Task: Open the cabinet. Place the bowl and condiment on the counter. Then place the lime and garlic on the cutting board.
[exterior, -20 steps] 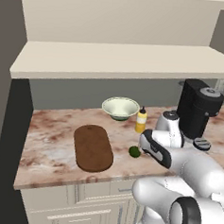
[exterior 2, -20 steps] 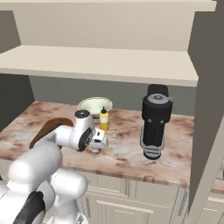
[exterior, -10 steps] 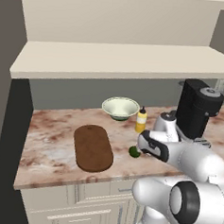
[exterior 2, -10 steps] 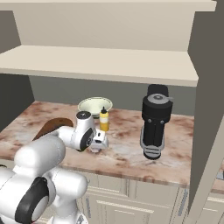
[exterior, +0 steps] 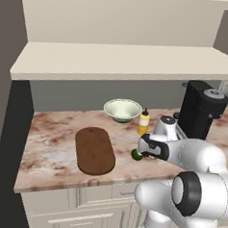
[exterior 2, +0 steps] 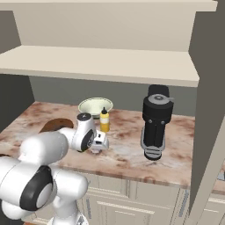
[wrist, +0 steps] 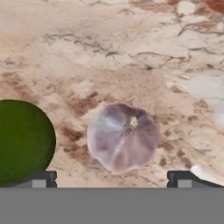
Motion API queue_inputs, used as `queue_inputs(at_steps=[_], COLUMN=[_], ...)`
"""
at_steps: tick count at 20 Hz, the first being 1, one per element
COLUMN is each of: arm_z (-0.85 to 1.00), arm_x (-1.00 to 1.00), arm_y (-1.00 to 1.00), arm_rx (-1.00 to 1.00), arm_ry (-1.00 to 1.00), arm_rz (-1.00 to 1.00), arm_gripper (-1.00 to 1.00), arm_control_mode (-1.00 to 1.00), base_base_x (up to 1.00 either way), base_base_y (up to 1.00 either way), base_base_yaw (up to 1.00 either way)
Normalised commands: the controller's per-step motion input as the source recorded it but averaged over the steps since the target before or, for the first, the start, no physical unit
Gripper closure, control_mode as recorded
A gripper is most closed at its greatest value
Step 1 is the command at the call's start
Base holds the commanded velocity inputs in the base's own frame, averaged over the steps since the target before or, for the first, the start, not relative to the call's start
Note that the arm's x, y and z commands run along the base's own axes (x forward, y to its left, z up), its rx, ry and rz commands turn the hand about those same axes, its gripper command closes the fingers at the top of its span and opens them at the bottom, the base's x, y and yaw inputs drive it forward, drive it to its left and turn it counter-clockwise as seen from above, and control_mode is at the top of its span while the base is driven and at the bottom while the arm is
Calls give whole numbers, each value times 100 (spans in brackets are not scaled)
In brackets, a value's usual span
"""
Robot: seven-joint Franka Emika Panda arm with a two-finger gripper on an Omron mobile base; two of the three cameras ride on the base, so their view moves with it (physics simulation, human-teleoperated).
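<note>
The marble table (wrist: pixel 131 48) runs bare beyond the claw (wrist: pixel 111 177), which hangs low with fingers spread wide and empty. Right under it lies the garlic (wrist: pixel 123 136), between the two tips and clear of both. The lime (wrist: pixel 22 140), just outside one tip, is cut off at the frame edge.

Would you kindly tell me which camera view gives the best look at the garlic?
The hand view: the garlic lies whole on the counter, seen from above, beside the lime. In the left and right base views the arm covers that spot, so I cannot make it out.
</note>
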Motion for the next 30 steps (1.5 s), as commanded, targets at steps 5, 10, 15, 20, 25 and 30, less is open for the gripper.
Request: queue_inputs(at_steps=[5,10,15,20,25,30], arm_z=[-12,-8,-13,-21,-12,-14], arm_x=[17,23,10,0,-8,-11], arm_y=[2,0,0,0,0,0], arm_rx=[0,0,0,0,0,0], arm_ry=[0,0,0,0,0,0], arm_rz=[0,-1,0,-1,-3,-3], arm_gripper=[-100,-100,-100,-100,-100,-100], arm_control_mode=[-100,-100,-100,-100,-100,-100], base_base_x=[0,0,0,0,0,0], base_base_y=[0,0,0,0,0,0], base_base_yaw=[0,0,0,0,0,0])
